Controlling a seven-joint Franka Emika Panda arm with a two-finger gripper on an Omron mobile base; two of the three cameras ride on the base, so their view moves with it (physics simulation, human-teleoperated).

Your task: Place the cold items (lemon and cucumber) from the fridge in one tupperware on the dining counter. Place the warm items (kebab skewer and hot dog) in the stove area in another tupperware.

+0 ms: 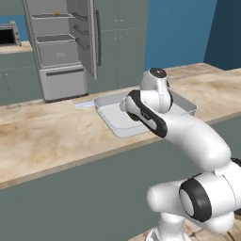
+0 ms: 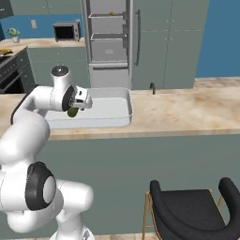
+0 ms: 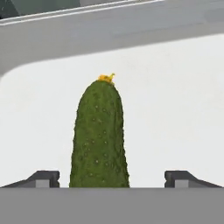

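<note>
Cucumber [image 3: 99, 135]: dark green, bumpy skin, a small yellow-orange nub at its far tip; it lies lengthwise between the two jaws, running away from the hand over the pale floor of the tupperware. In the right base view it shows as a green end [image 2: 73, 112] poking out just below the hand.
Jaws [image 3: 112, 178]: standing wide apart, one dark finger tip [image 3: 43, 178] to each side of the cucumber, with a clear gap between each tip and the green skin; nothing is clamped.
Contact: whether the cucumber rests on the tupperware floor or is just above it cannot be told.
Tupperware [image 2: 123, 117]: a shallow, light grey rectangular tub directly beneath and ahead of the jaws, its far wall rising beyond the cucumber's tip.
Arm pose: the white arm reaches forward from the base, elbow bent, wrist turned down so the hand [image 1: 141, 107] hangs over the tub and points into it.
Worktop [image 1: 42, 136]: light wood-grain surface carrying the tub, stretching out on both sides of the jaws.
Fridge [image 1: 63, 47]: well beyond the jaws, past the worktop, door swung open, shelves and drawers showing.
Microwave [image 2: 66, 31]: far behind the jaws, on the back worktop beside the fridge.
Chair [image 2: 192, 208]: dark seat on the near side of the worktop, well apart from the jaws.
</note>
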